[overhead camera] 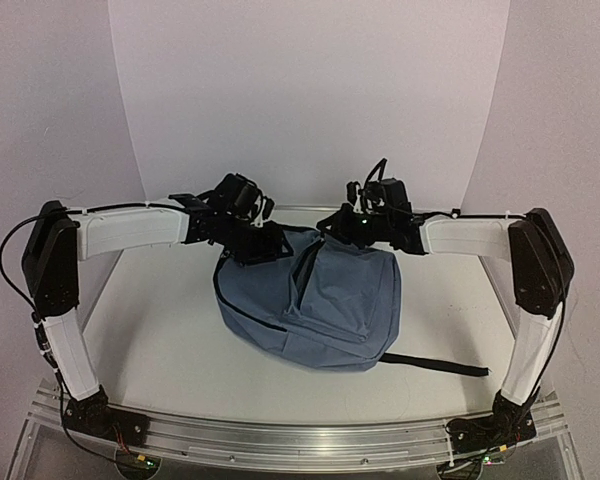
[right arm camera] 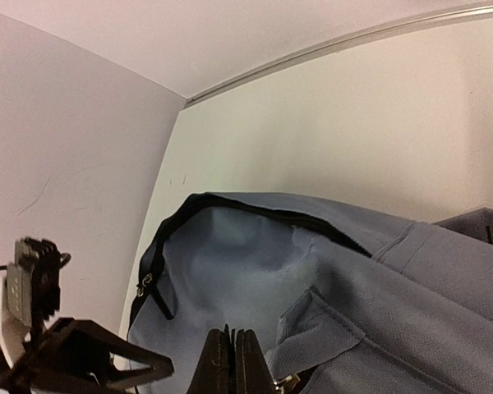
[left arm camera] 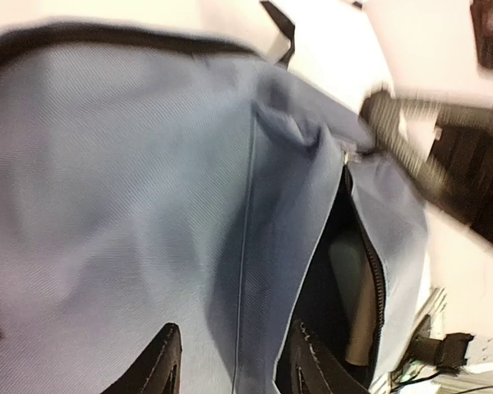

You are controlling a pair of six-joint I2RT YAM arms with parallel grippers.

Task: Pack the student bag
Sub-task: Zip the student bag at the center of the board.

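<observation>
The student bag lies flat on the white counter, under and between the two sets of jaws, with its far edge at them and its bulk spreading toward the arm bases. The left jaws hang over the bag's far left corner and the right jaws over its far right edge, well apart from each other. The left jaws are released. In the left wrist view their black fingers stand apart with grey-blue fabric filling the gap, but whether they touch the cloth cannot be told. Just right of these jaws a black zipper gapes open on dark lining, and a pale grey shape inside is too blurred to identify. The right jaws are clenched, their fingers pressed together against the bag, and whether any fabric is pinched between them cannot be told. A fabric fold rises just right of them, and a black zipper edge arcs above. A black strap trails from the bag's near right corner.
</observation>
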